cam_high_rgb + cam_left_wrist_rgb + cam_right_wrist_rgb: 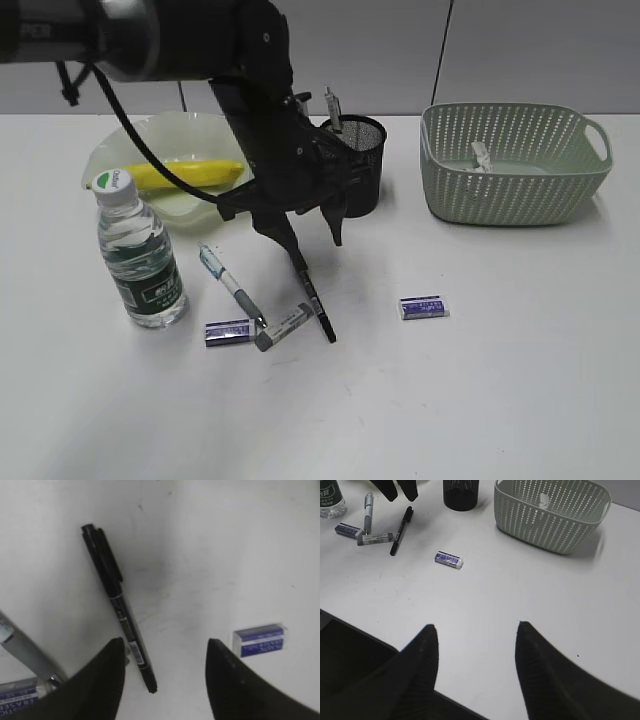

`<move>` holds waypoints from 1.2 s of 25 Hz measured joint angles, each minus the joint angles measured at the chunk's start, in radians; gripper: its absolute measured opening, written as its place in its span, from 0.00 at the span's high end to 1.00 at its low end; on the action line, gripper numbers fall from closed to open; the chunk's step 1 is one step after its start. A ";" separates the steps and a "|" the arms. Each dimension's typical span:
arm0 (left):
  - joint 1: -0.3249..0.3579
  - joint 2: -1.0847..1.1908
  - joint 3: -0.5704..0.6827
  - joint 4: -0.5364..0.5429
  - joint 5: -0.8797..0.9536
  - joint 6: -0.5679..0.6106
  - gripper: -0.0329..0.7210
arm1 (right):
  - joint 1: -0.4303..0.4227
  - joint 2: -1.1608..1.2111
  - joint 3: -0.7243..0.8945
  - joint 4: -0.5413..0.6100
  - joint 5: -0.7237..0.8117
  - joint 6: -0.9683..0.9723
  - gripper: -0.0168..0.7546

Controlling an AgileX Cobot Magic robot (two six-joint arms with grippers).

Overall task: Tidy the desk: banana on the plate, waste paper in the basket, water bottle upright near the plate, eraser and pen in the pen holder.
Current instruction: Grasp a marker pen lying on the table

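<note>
My left gripper hangs open just above the desk, over the upper end of a black pen. In the left wrist view the black pen lies close to the left finger, its lower end between the open jaws of the left gripper. A silver pen and two erasers lie beside it; a third eraser lies apart. The banana rests on the plate. The water bottle stands upright. Waste paper is in the basket. My right gripper is open and empty.
The pen holder stands behind the left gripper, with an object sticking out of it. The right gripper hovers over the desk's front edge, away from every object.
</note>
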 joint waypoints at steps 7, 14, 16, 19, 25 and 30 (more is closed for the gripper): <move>0.007 0.157 -0.160 0.023 0.126 -0.077 0.44 | 0.000 0.000 0.000 0.000 0.000 0.000 0.45; 0.010 0.231 -0.202 0.068 0.198 -0.091 0.44 | 0.000 0.000 0.000 0.000 -0.001 0.000 0.45; 0.010 0.235 -0.206 0.071 0.186 -0.092 0.48 | 0.000 0.000 0.000 0.000 -0.001 0.000 0.45; 0.010 0.235 -0.207 0.071 0.137 -0.092 0.60 | 0.000 0.000 0.000 0.000 -0.001 0.000 0.46; 0.016 0.242 -0.210 0.070 0.143 -0.092 0.68 | 0.000 0.000 0.000 0.000 -0.001 0.000 0.46; 0.019 0.252 -0.241 0.073 0.174 -0.045 0.85 | 0.000 0.000 0.000 0.000 -0.001 0.000 0.46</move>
